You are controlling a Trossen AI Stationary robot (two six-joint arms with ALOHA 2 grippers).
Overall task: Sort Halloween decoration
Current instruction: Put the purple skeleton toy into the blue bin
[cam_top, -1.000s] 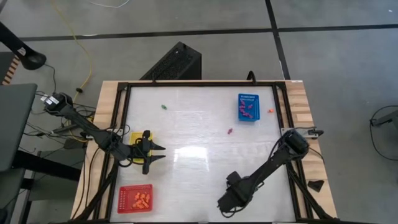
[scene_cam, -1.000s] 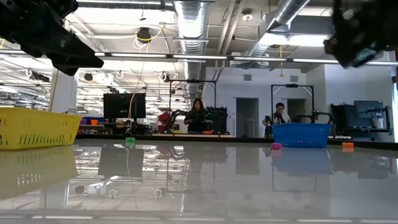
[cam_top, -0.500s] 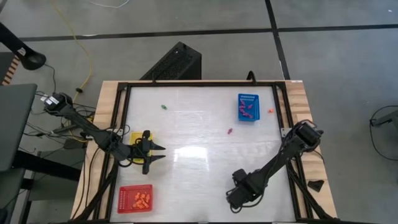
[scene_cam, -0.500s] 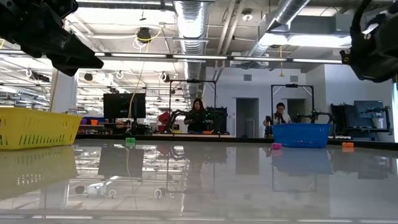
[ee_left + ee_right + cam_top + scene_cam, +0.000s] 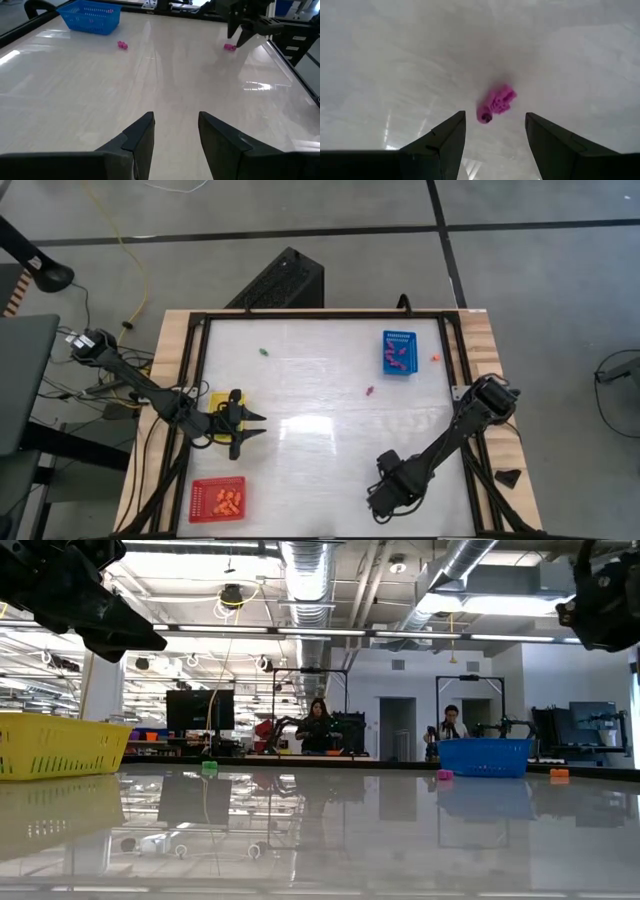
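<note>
The Halloween decoration is tiny pieces scattered on the white table. One purple piece (image 5: 497, 102) lies near the table's near edge, right under my right gripper (image 5: 494, 117). That gripper points down and is open, its fingers standing above and to either side of the piece without touching it. The left wrist view shows the same piece (image 5: 229, 47) below that gripper (image 5: 243, 31). My left gripper (image 5: 250, 425) hangs open and empty beside the yellow tray (image 5: 218, 402). A green piece (image 5: 264, 352), a purple piece (image 5: 369, 391) and an orange piece (image 5: 436, 359) lie loose farther back.
The blue tray (image 5: 399, 352) at the far right holds purple pieces. At the near left, the red tray (image 5: 218, 498) holds orange pieces. A black frame (image 5: 200, 320) runs around the table top. People stand in the room beyond the table.
My right gripper has moved a little toward the table's right edge, rolling at the wrist as it went, and is still moving slowly. Its fingers stay open.
</note>
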